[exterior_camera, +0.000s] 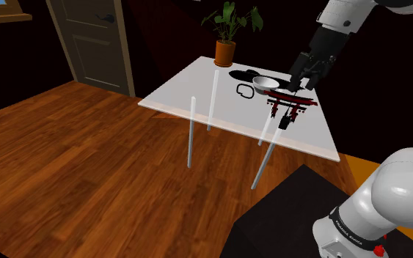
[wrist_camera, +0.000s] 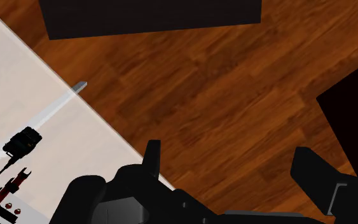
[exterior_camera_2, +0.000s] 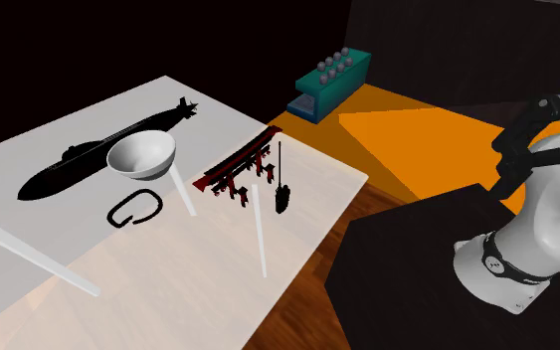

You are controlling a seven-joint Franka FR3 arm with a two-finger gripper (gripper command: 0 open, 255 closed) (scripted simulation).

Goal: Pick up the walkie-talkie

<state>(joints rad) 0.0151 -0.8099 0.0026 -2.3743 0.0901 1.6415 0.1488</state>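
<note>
The black walkie-talkie is lying on the white table, near its edge. It is just beside a dark red rack, at the second exterior view's right. The gripper is hanging above the table's edge, fingers standing apart, grasping nothing.

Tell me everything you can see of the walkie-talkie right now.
The walkie-talkie is small and all black, with a boxy body and a long thin antenna. It lies flat on the white table near its edge, beside a red-and-black object. The open gripper is clear of it.
</note>
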